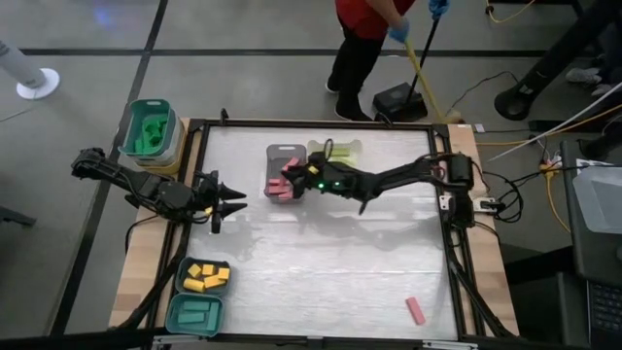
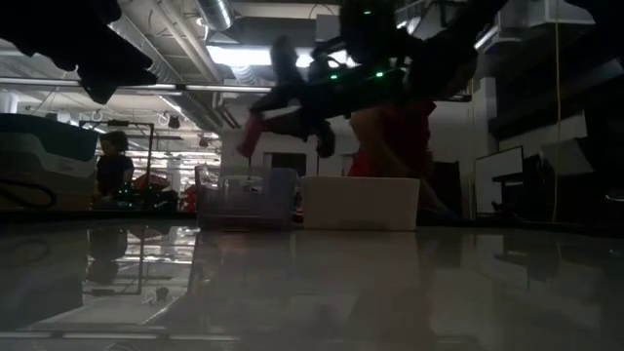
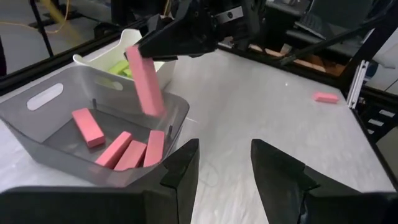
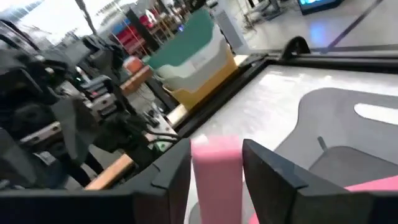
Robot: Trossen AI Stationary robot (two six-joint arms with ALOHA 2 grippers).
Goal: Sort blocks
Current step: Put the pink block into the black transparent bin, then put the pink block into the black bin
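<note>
My right gripper (image 1: 290, 185) reaches from the table's right over the grey tray (image 1: 277, 154) and is shut on a pink block (image 3: 145, 81). Several pink blocks (image 3: 130, 152) lie flat on the tray's floor. To the right of it stands the white tray (image 1: 352, 148), which holds light green blocks (image 3: 118, 66). One more pink block (image 1: 416, 311) lies flat on the table near the near right corner. My left gripper (image 3: 225, 163) is open. It hovers to the left of the grey tray (image 3: 37, 127) and touches nothing. My right gripper (image 4: 216, 155) pinches the pink block's upper end (image 3: 134, 55) between its two fingers. The fingers come from the table's right, slanting down. The block hangs below them, tilted and lifted clear, with its lower end (image 3: 153, 107) above the grey tray's inside.
At the table's left edge, a teal tray with green blocks (image 1: 149, 128) sits on a stack at the far end. A tray of yellow blocks (image 1: 206, 277) and a teal tray (image 1: 197, 313) sit at the near end. A person (image 1: 367, 44) stands beyond the far edge. The table's middle (image 1: 330, 262) is bare.
</note>
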